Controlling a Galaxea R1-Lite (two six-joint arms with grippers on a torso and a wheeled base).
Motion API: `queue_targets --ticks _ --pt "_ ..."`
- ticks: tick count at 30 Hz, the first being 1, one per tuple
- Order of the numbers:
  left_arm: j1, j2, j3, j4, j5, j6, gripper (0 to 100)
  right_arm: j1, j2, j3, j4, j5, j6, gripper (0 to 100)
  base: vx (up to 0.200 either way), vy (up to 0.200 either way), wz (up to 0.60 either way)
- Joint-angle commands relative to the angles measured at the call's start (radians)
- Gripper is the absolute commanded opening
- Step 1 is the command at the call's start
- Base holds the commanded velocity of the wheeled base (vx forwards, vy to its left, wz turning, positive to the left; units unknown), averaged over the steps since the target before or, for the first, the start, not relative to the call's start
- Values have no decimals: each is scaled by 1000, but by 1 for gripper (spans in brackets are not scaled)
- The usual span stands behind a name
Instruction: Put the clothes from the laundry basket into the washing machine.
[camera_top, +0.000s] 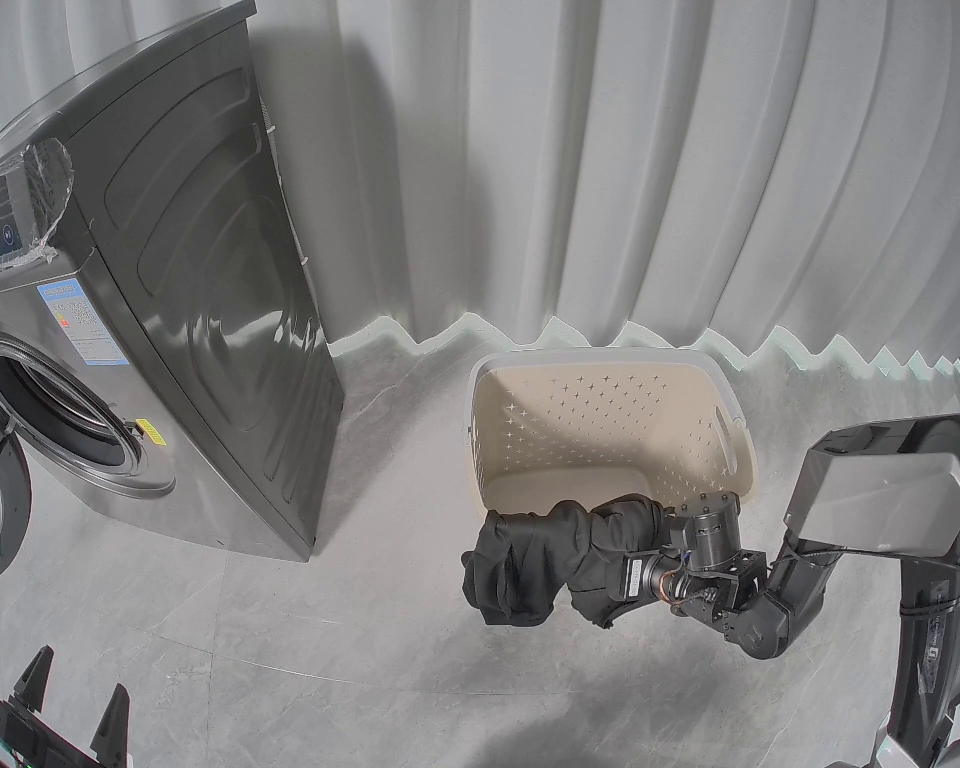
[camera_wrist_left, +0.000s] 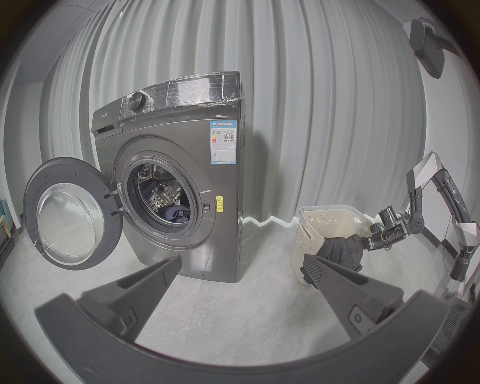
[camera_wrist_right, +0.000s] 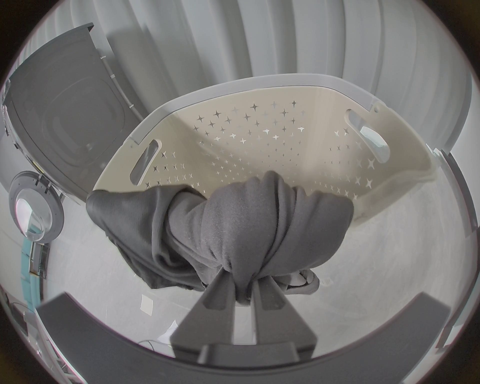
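A dark grey garment (camera_top: 545, 560) (camera_wrist_right: 240, 230) lies draped over the near rim of the cream laundry basket (camera_top: 730, 400) (camera_wrist_right: 310, 120), whose inside looks bare. My right gripper (camera_wrist_right: 244, 290) is shut on the garment's fabric, and in the head view the cloth hides its fingers. The grey washing machine (camera_top: 180, 300) (camera_wrist_left: 190, 170) stands at the left with its round door (camera_wrist_left: 70, 215) swung open; some cloth lies in the drum (camera_wrist_left: 172, 212). My left gripper (camera_wrist_left: 240, 265) (camera_top: 70, 700) is open, low at the near left, facing the machine.
White curtains (camera_top: 620, 150) close off the back of the room. Pale tiled floor (camera_top: 350, 600) lies open between the washing machine and the basket.
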Motion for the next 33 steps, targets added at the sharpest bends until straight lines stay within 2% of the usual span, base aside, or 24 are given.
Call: queue_targets --ticks 1,8,12,16,23,28,31,33 --pt "1 -16 15 -1 0 -2 100 41 -82 88 -7 0 9 0 0 0 0" --pt "1 -16 15 1 0 -2 100 145 -263 245 -62 -5 12 0 0 0 0" --pt "1 -16 15 1 0 -2 100 174 -381 280 -54 -5 9 0 0 0 0" --pt "1 -16 15 1 0 -2 100 196 -497 309 -50 -37 -4 0 0 0 0" --pt "1 -16 15 1 0 -2 100 229 -700 334 -44 -39 -14 0 0 0 0" --pt "1 -16 15 1 0 -1 100 222 -775 321 -45 -28 -60 0 0 0 0" --pt "1 -16 15 1 0 -1 100 222 -809 288 -47 -26 -122 0 0 0 0" --pt "1 -16 15 1 0 -1 100 223 -821 255 -44 -26 -140 0 0 0 0"
